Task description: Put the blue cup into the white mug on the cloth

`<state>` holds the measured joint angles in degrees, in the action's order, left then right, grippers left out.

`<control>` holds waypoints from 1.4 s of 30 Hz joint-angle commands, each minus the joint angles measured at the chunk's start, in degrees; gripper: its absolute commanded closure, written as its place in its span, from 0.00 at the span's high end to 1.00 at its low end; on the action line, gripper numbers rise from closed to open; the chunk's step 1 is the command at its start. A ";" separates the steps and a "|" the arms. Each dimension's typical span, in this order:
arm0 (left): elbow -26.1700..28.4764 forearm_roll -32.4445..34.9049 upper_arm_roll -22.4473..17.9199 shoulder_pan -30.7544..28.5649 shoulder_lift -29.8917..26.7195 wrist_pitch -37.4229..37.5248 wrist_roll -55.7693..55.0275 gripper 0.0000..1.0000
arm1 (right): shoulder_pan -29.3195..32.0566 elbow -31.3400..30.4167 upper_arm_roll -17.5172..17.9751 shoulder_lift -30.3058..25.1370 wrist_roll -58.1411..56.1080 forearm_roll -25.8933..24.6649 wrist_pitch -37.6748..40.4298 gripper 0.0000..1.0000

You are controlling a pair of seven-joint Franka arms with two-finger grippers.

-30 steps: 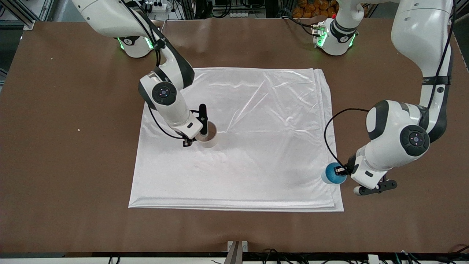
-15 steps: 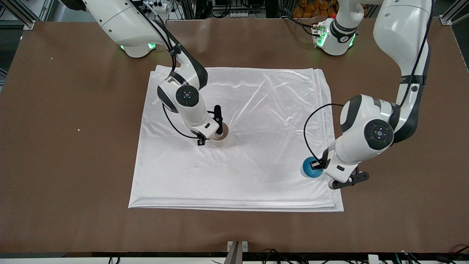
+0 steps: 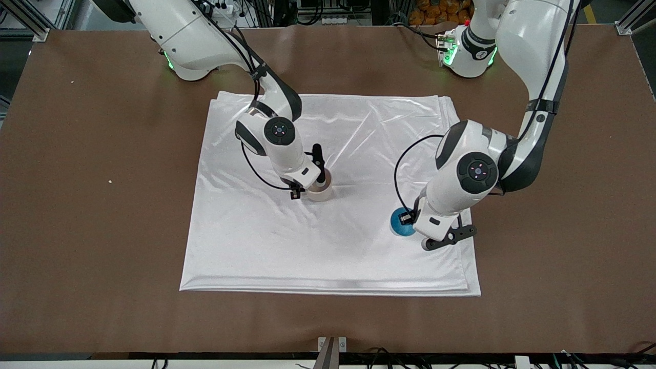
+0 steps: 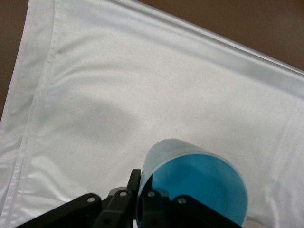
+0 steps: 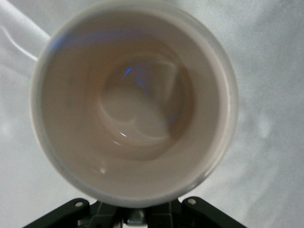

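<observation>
The white cloth [image 3: 359,128] lies spread on the brown table. My right gripper [image 3: 316,184] is shut on the white mug [image 3: 320,192] at its handle and holds it low over the middle of the cloth. In the right wrist view the mug [image 5: 133,99] is upright with an empty pale inside; its handle is between the fingers. My left gripper [image 3: 410,220] is shut on the rim of the blue cup [image 3: 401,224] and holds it over the cloth's part toward the left arm's end. The left wrist view shows the cup [image 4: 194,183] tilted, with one finger [image 4: 134,183] outside the wall.
Bare brown table [image 3: 102,230] surrounds the cloth on all sides. The cloth [image 4: 142,95] has soft wrinkles and folded edges. Both arms reach down over the cloth, with a stretch of bare cloth between mug and cup.
Both arms have moved toward the cloth's middle. The blue cup went from the cloth's edge inward over the cloth. The mug moved toward the left arm's end.
</observation>
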<state>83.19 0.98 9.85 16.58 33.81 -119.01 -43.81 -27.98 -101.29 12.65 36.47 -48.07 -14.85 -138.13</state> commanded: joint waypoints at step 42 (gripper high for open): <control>0.31 0.96 1.93 13.65 -0.41 0.97 -16.13 0.00 | 9.43 2.59 -0.78 -23.45 2.10 2.10 19.91 1.00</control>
<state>83.28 0.98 12.47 28.06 33.88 -118.63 -57.51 -20.25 -97.08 11.34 17.96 -45.85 -15.23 -121.99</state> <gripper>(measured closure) 0.952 0.000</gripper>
